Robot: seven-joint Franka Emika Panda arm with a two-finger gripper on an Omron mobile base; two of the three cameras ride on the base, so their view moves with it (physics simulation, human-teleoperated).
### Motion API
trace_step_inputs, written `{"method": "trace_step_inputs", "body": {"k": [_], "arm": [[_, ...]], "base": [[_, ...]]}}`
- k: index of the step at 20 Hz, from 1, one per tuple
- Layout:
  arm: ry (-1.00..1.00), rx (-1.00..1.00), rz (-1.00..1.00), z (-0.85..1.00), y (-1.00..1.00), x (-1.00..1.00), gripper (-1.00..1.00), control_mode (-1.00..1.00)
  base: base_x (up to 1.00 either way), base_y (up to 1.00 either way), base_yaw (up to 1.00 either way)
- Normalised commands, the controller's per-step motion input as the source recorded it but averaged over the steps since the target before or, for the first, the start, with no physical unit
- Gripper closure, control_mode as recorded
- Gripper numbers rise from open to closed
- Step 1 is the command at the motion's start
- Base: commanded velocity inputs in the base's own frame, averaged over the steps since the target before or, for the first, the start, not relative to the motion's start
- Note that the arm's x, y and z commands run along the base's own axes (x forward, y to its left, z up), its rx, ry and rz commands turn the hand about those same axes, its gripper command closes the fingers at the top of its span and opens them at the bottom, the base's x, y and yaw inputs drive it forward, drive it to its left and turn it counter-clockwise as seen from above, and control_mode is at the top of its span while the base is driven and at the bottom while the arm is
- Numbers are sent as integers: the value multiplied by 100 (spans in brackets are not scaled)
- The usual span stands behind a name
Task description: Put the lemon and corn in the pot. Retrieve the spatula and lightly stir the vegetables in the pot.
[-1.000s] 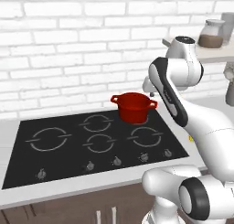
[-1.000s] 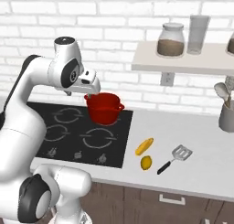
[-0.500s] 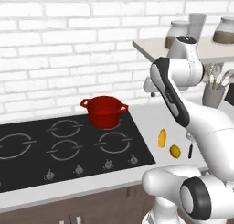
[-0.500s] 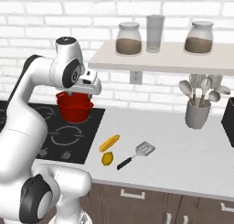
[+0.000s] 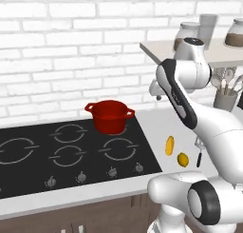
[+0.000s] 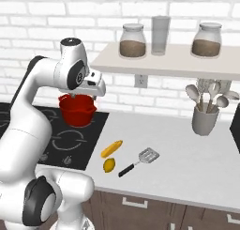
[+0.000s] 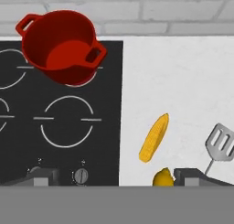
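Presently listed: one pot [image 7: 61, 47], small, round, red, two loop side handles, darker inside, nothing in it; stands on the black cooktop [image 7: 59, 127] over the burner ring at the back right corner, close to the cooktop's right edge.
One corn [image 7: 154, 137], slim yellow cob, lying flat on the white desk [image 7: 183, 81] just right of the cooktop edge, tilted toward 1 o'clock in the hand view.
One lemon [image 6: 109, 164], small and yellow, at 6 o'clock of the cob, near it.
One spatula [image 6: 139, 161], thin black handle, squarish silver slotted head, at 3 o'clock of the lemon, apart from both vegetables.
Pincer [image 6: 97, 88]: jaws wide apart, holding nothing, raised well above the desk; in the hand view the pot lies toward 11 o'clock, the corn near 4 o'clock.
Open desk spreads bare behind the cob up to the brick wall [image 6: 47, 32]; a utensil crock [image 6: 205, 121] stands far right under the shelf [image 6: 178, 62].
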Motion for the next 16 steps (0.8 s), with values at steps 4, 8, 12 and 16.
{"method": "trace_step_inputs", "body": {"k": [4,8,12,16], "arm": [[0,0,6,-12,-24,18,-100,-100],[0,0,0,-37,-35,0,-100,-100],[0,0,-1,-55,-28,0,-100,-100],[0,0,-4,-56,-25,0,-100,-100]], "base": [[0,0,0],[0,0,0],[0,0,0],[0,0,0]]}}
